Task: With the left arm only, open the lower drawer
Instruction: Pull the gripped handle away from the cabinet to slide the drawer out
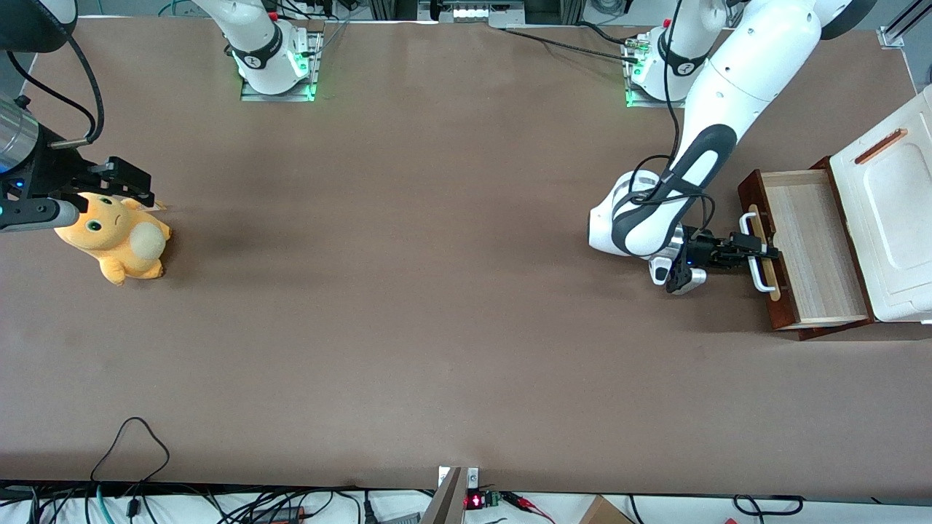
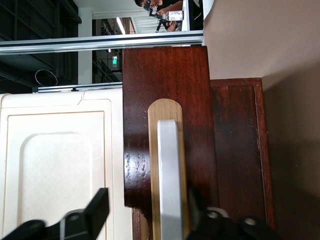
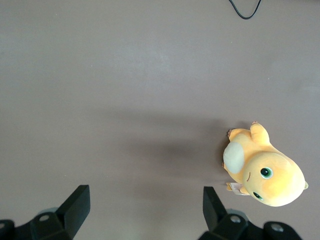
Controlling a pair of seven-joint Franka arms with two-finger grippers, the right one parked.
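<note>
The lower drawer [image 1: 815, 240] stands pulled out of its cabinet, pale wood inside showing, with its dark red-brown front [image 2: 170, 75] facing the left arm [image 1: 728, 94]. A white bar handle [image 1: 762, 280] [image 2: 169, 165] sits on a pale wood strip on that front. My gripper [image 1: 766, 252] [image 2: 149, 200] is at the middle of the handle, in front of the drawer. It is open: the bar lies between the two black fingers [image 2: 100, 207], much closer to one finger than the other, with a wide gap at the other.
The white moulded cabinet top [image 1: 895, 211] [image 2: 55, 160] sits above the drawer at the working arm's end of the table. An orange plush toy [image 1: 116, 236] [image 3: 265, 172] lies toward the parked arm's end. The brown table [image 1: 437, 291] spreads between them.
</note>
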